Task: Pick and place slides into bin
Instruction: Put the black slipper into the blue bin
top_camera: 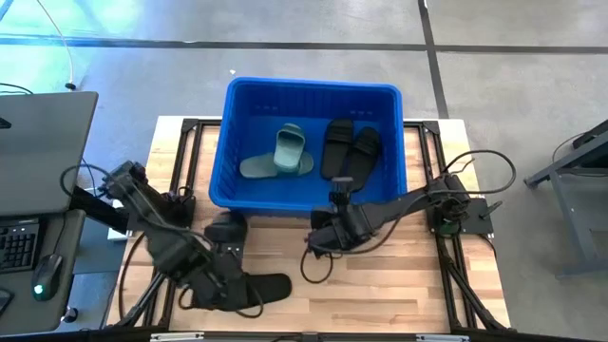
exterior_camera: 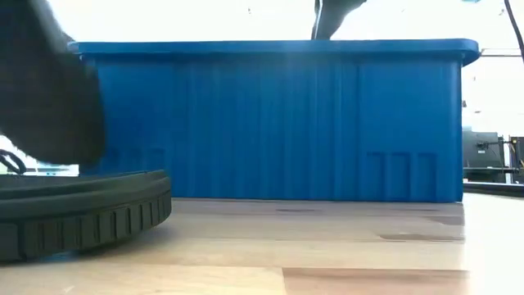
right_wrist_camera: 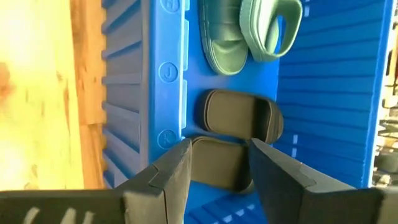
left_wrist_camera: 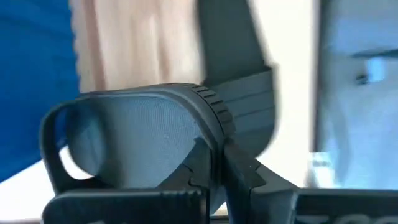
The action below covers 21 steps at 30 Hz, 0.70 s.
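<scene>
Wooden tabletop (top_camera: 399, 275) carries everything you're working with, and the bin (top_camera: 237, 142) stands at its far middle, bright blue with ribbed walls. Look down into it from the high view and you'll count four slides: two sage green slides (top_camera: 285, 152) lying partly over each other on the left half, and two black slides (top_camera: 348, 149) side by side on the right half.

Your right gripper (top_camera: 342, 182) hangs just over the bin's near rim — in the right wrist view its fingers (right_wrist_camera: 168, 180) stand apart with nothing between them, and the black pair lies below and beyond them on the bin floor.

Your left gripper (top_camera: 242, 285) is at the near left of the table, holding a black slide. The left wrist view shows that slide's strap arching right in front of the camera, with dark gripper parts pressed against it, and the fingers are clamped on it. Even from the low view you cannot tell whether its ridged sole is touching the wood or clear of it.

Another black slide (top_camera: 226, 226) lies on the table beneath the left gripper — apart from both grippers.
</scene>
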### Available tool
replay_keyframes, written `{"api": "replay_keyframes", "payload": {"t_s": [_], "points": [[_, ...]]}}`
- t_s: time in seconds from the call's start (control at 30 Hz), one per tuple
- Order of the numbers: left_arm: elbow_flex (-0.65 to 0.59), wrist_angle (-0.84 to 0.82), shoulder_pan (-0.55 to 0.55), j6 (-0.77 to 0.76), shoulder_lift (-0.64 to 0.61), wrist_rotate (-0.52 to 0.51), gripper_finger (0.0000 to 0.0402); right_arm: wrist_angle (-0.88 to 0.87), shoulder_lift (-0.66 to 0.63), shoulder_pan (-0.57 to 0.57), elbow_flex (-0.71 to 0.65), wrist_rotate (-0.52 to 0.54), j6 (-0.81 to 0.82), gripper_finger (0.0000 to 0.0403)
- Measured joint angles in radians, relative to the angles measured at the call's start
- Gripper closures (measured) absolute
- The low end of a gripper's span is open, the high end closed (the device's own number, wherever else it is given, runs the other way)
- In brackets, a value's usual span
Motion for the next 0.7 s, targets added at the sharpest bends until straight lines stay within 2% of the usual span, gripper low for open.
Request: {"api": "replay_keyframes", "payload": {"t_s": [0.07, 0.17, 0.33, 0.57, 0.7], "points": [[0.108, -0.034, -0.013, 0.005, 0.000, -0.004, 0.0396, 0.001, 0.001, 0.016, 0.000, 0.016, 0.001, 0.0247], [0.248, -0.065, -0.028, 0.011, 0.000, -0.064, 0.0397, 0.002, 0.001, 0.031, 0.000, 0.012, 0.005, 0.0247], [0.410, -0.062, -0.034, 0.201, 0.000, -0.216, 0.0398, -0.003, 0.001, 0.056, 0.000, 0.011, 0.053, 0.0247], [0.506, -0.053, 0.044, 0.534, -0.002, -0.376, 0.0398, -0.008, 0.001, 0.091, 0.000, -0.012, 0.151, 0.0247], [0.534, -0.040, 0.106, 0.604, -0.003, -0.357, 0.0400, 0.000, 0.000, 0.122, 0.000, -0.017, 0.174, 0.0247]]}}
